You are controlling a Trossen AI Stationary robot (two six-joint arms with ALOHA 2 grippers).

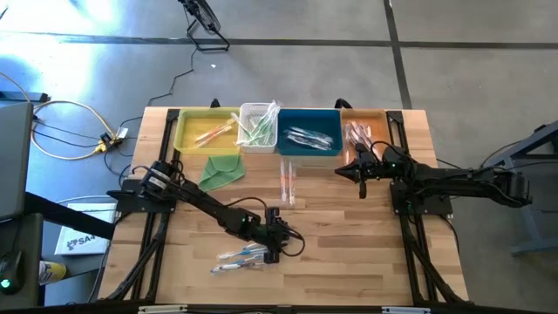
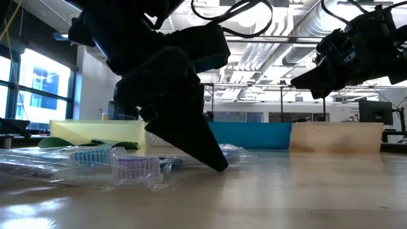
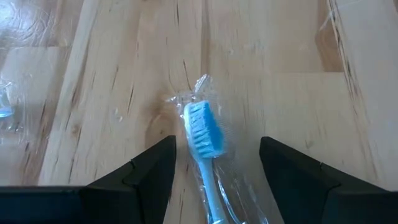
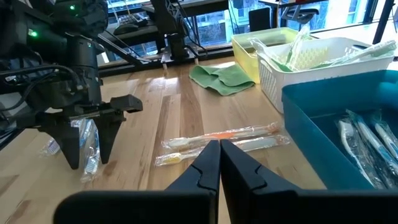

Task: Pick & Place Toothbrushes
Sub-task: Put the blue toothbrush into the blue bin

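Note:
Several wrapped toothbrushes (image 1: 240, 255) lie flat on the table near its near edge; their blue and purple heads (image 2: 127, 166) show in the low view. My left gripper (image 1: 275, 237) is open and points down, low over the table. Its fingers (image 3: 152, 174) stand on either side of a blue toothbrush (image 3: 204, 134) in a clear wrapper, without touching it. Two orange-handled toothbrushes (image 4: 217, 138) lie at mid-table. My right gripper (image 1: 362, 170) is shut, empty, and raised (image 2: 331, 63) in front of the orange bin.
A yellow bin (image 1: 202, 118), a white basket (image 1: 247, 112), a blue bin (image 1: 309, 116) and an orange bin (image 1: 370, 116) line the far edge, each holding toothbrushes. A folded green cloth (image 1: 220, 170) lies before the yellow bin. Bare wood lies to the right of the left gripper.

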